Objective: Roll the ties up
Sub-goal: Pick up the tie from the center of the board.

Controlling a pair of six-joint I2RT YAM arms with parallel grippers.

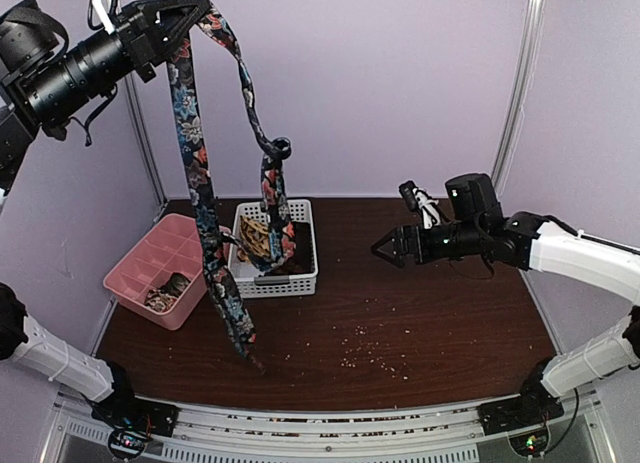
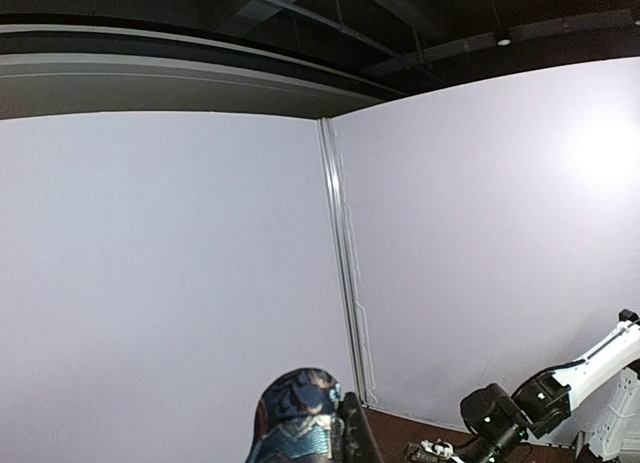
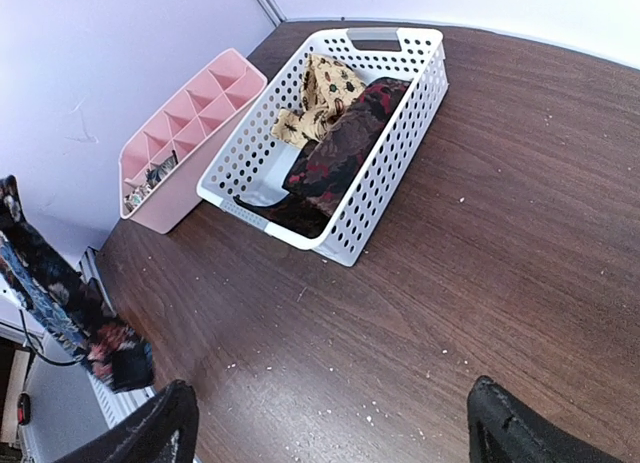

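The left gripper (image 1: 183,18) is raised high at the upper left of the overhead view and is clamped shut on the floral tie (image 1: 200,198), which is seen bunched between its fingers in the left wrist view. From the grip the tie is draped in two strands. The wider strand is hung straight down in front of the pink tray (image 1: 130,273), and its pointed end is held just above the table (image 1: 440,323), near the front edge. The narrower strand is looped to the right, carries a knot partway down and hangs free in front of the white basket (image 1: 300,280). A tan tie (image 3: 322,101) is crumpled at the far end of the basket, and a dark, red-flecked fabric (image 3: 345,148) is laid beside it. The basket is set just beside the tray, and something small and patterned is lodged in one near compartment of the tray. The right gripper (image 1: 380,249) is held low over the table, to the right of the basket and apart from it, with its jaws spread wide and nothing between them; its dark fingers (image 3: 150,433) are seen at the bottom corners of the right wrist view. Pale crumbs (image 1: 375,355) are scattered over the dark wood in front of it.
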